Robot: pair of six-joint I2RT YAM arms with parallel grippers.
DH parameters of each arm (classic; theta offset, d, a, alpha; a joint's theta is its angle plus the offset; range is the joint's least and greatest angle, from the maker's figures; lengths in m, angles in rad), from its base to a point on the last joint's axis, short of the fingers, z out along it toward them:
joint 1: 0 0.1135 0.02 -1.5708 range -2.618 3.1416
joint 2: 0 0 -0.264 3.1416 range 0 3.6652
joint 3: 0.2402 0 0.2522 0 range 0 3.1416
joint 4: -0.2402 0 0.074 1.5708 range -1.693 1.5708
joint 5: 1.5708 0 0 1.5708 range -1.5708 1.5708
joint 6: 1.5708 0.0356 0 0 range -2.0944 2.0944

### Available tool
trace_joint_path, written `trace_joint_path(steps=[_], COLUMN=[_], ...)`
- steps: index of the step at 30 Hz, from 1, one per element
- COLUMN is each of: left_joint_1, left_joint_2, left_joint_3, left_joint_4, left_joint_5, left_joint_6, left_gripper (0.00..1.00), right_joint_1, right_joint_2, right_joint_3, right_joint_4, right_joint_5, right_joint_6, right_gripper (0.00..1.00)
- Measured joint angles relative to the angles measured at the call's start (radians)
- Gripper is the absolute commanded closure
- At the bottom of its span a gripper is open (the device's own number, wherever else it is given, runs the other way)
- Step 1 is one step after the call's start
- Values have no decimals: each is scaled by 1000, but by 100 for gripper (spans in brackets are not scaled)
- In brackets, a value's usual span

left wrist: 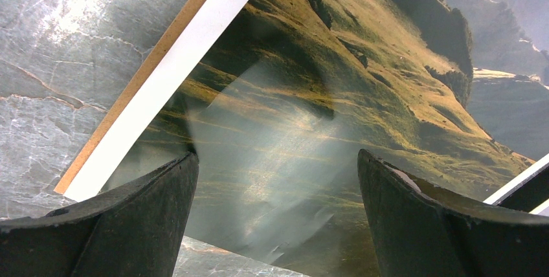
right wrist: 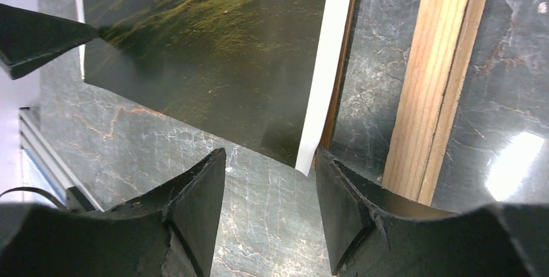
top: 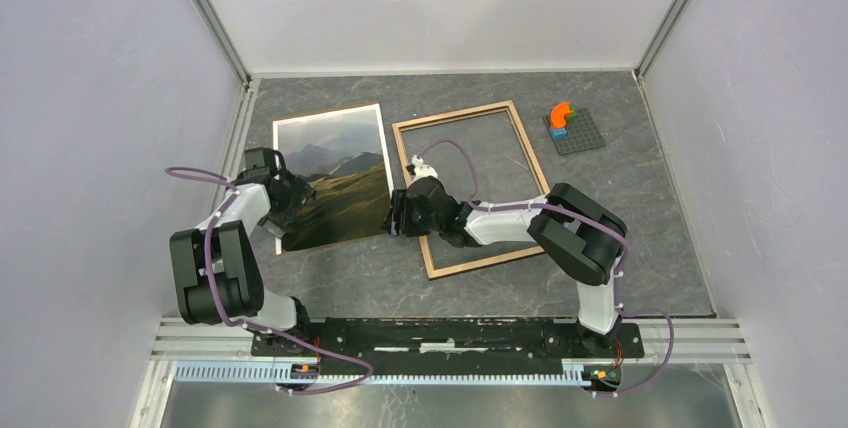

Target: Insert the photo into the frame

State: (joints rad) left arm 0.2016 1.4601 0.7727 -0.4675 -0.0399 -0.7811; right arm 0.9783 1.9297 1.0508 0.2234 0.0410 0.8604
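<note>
First, locate the large glossy rectangular photo (top: 335, 173) of green-brown hills under a pale sky, lying flat on the left half of the dark grey marbled surface (top: 640, 238). Note the thin brown fibreboard panel (left wrist: 139, 76) directly beneath it, showing just beyond the white border.

Find the large rectangular light-wood frame (top: 455, 115) just right of the photo, flat on the surface, close to the photo's right edge but apart from it, with bare surface showing through its opening.

Identify the left claw (top: 292, 206) over the photo's near-left part. Confirm in the left wrist view both black fingers (left wrist: 129, 225) spread wide above the print, clamped on nothing.

Identify the right claw (top: 396, 216) between photo and frame. Confirm in the right wrist view its fingers (right wrist: 188, 225) standing apart, with the photo's white-bordered near-right corner in the gap, not pinched. Cannot tell contact between corner and right finger.

See also the small grey studded plate (top: 575, 133) carrying an orange piece (top: 562, 111), far right, well apart from the frame.
</note>
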Motion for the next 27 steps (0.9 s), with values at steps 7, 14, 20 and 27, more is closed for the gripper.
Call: trace_joint_path(steps=[7, 14, 20, 27], left_joint_1=[0, 0, 0, 0], left_joint_2=[1, 2, 2, -3], left_joint_3=[0, 0, 0, 0], left_joint_4=[0, 0, 0, 0], left_joint_5=[1, 6, 12, 14], left_joint_6=[0, 0, 0, 1], left_gripper=[0, 0, 0, 0], right_joint_1=[-21, -33, -44, -48], right_joint_2=[-1, 0, 56, 170], right_joint_3=[-66, -94, -135, -43], right_joint_4=[131, 220, 346, 438], right_joint_5=[-56, -112, -157, -166], right_joint_6=[82, 157, 298, 359], right_gripper=[42, 44, 52, 62])
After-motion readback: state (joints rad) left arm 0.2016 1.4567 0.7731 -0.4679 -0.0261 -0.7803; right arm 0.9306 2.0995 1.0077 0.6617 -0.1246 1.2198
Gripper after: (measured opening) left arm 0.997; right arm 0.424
